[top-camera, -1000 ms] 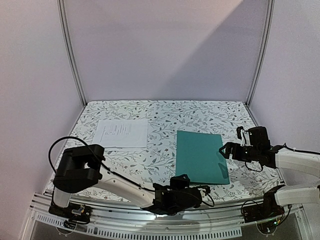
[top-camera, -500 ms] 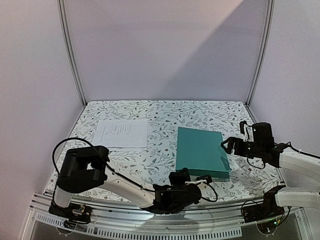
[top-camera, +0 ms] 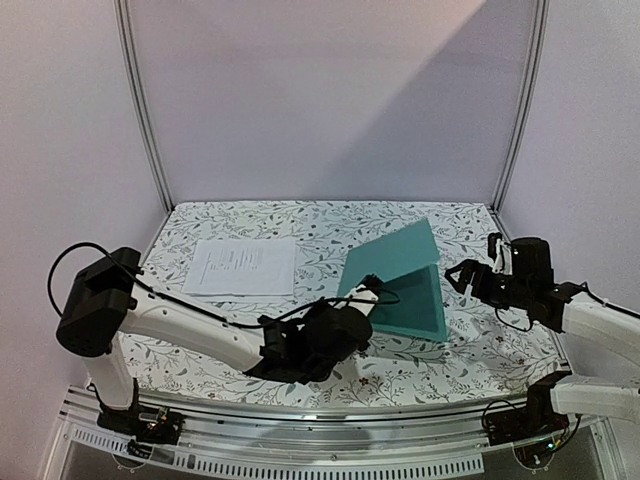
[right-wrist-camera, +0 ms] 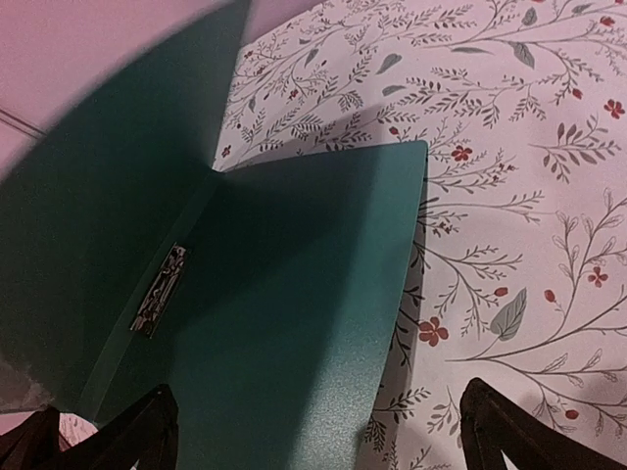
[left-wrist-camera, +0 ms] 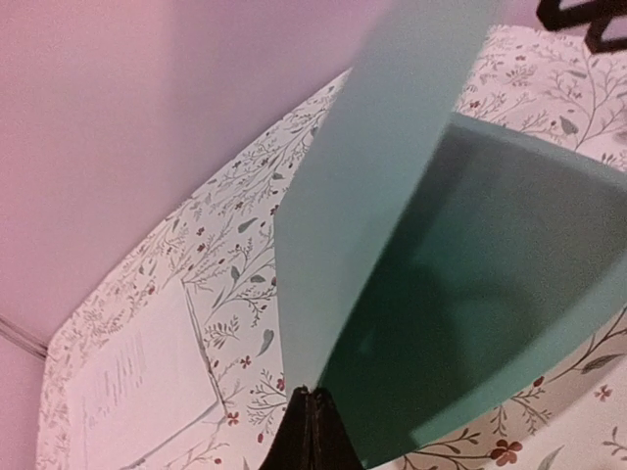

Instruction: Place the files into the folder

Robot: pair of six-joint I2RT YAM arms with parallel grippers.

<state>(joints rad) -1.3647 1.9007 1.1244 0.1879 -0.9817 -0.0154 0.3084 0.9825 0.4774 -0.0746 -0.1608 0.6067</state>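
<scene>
The desk [top-camera: 300, 225] is covered with a white cloth printed with grey leaf sprigs and small red flowers. It stands in a booth of plain pale lilac walls [top-camera: 330, 100], with a silver metal post [top-camera: 143, 110] at each rear corner and a slotted metal rail [top-camera: 330, 462] along the near edge. At rear left, the white printed paper sheets [top-camera: 242, 266] lie flat on the cloth, squared in a neat stack, well apart from both arms. The white-and-black left arm [top-camera: 190, 325] reaches low across the front of the desk toward the centre. The left gripper [left-wrist-camera: 312, 423] has its jaws pressed together on the near edge of the front cover of the flat teal-green document folder [top-camera: 410, 290]. The folder sits right of centre and is partly open. Its back cover rests flat on the cloth, while the front cover stands tilted up and leans toward the right, forming a V. The right wrist view shows a silver metal clip [right-wrist-camera: 159, 291] on the inside, close to the spine. The right gripper [top-camera: 458, 280] hovers just beside the folder's right edge, not touching it, with its jaws spread wide and nothing between them.
</scene>
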